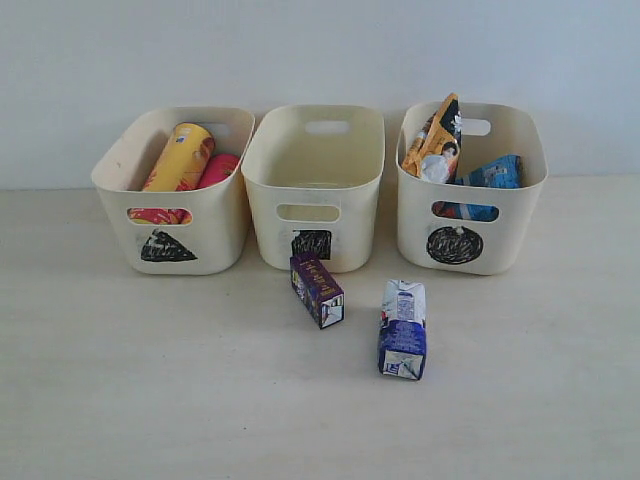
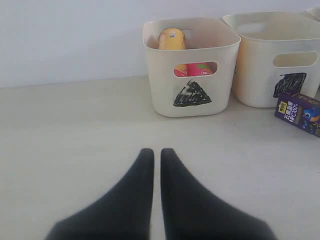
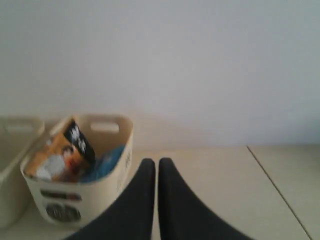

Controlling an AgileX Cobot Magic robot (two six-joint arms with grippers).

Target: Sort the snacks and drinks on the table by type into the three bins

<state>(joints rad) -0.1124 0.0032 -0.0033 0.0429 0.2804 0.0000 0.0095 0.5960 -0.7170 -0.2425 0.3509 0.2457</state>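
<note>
Three cream bins stand in a row at the back. The triangle bin holds the yellow tube and the pink tube. The square bin shows nothing inside. The circle bin holds the orange-black bag and the blue bag. On the table lie the purple carton and the blue-and-white carton. My left gripper is shut and empty, well short of the triangle bin. My right gripper is shut and empty, high up and off to the right of the circle bin. Neither gripper appears in the exterior view.
A plain pale wall rises behind the bins. In the left wrist view the purple carton lies in front of the square bin. A seam crosses the table surface in the right wrist view.
</note>
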